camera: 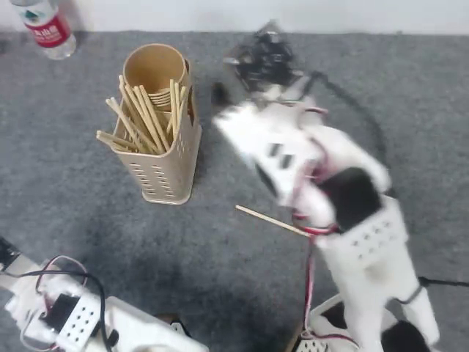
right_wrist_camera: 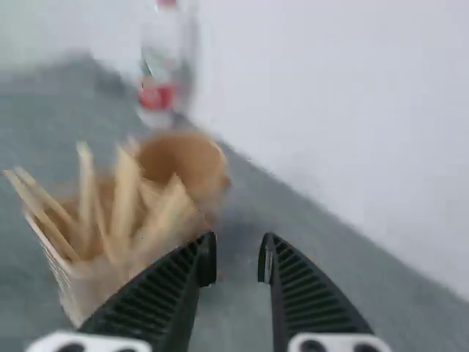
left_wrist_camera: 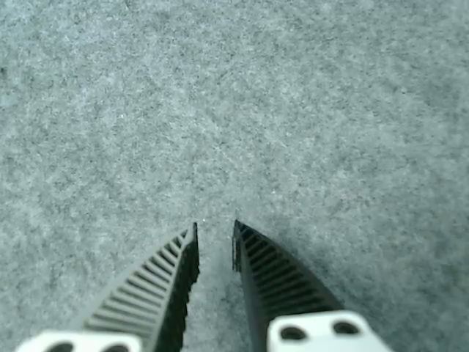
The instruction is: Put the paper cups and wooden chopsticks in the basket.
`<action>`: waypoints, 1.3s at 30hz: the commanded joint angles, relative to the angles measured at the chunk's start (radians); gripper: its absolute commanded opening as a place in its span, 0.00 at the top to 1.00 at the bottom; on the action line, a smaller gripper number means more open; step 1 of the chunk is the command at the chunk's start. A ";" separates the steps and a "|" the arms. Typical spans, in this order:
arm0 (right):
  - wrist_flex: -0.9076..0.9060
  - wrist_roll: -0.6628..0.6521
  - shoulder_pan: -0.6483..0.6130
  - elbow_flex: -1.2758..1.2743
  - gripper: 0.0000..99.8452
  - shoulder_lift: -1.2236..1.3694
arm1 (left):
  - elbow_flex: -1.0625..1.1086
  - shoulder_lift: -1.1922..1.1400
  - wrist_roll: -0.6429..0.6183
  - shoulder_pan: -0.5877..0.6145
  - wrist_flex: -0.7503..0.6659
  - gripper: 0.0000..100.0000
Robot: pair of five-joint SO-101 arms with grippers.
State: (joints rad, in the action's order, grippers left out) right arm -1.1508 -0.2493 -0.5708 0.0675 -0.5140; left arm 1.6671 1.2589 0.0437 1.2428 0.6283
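Note:
A beige slotted basket (camera: 167, 165) stands on the grey carpet, holding a brown paper cup (camera: 154, 67) and several wooden chopsticks (camera: 139, 121). One more chopstick (camera: 270, 220) lies flat on the carpet to the right of the basket, by the right arm. My right gripper (camera: 233, 70) hangs just right of the basket's top. In the right wrist view, my right gripper (right_wrist_camera: 236, 260) is slightly open with nothing in it, and beyond it are the basket (right_wrist_camera: 95, 286) and cup (right_wrist_camera: 179, 165). My left gripper (left_wrist_camera: 215, 233) is a little open over bare carpet, holding nothing.
A plastic bottle (camera: 45, 26) with a red label stands at the far left by the white wall. The left arm's body (camera: 66, 315) and its cables sit at the near left corner. The right arm's base (camera: 366, 323) is at the near right.

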 commanded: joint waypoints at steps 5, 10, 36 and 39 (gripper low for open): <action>-0.432 -0.396 0.156 -0.150 0.90 0.027 | -0.005 0.009 0.009 0.005 -0.018 0.93; -0.404 -0.552 0.166 -0.445 0.90 0.099 | -0.005 0.009 0.009 0.005 -0.018 0.93; 0.116 -0.667 0.265 -0.956 0.90 0.226 | -0.005 0.009 0.009 0.005 -0.018 0.93; 0.156 -0.667 0.265 -0.939 0.90 0.334 | -0.005 0.009 0.009 0.005 -0.018 0.93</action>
State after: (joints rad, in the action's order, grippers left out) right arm -1.0249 -0.8984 -0.3207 -0.8976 -0.2470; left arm 1.6671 1.2589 0.0437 1.2428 0.6283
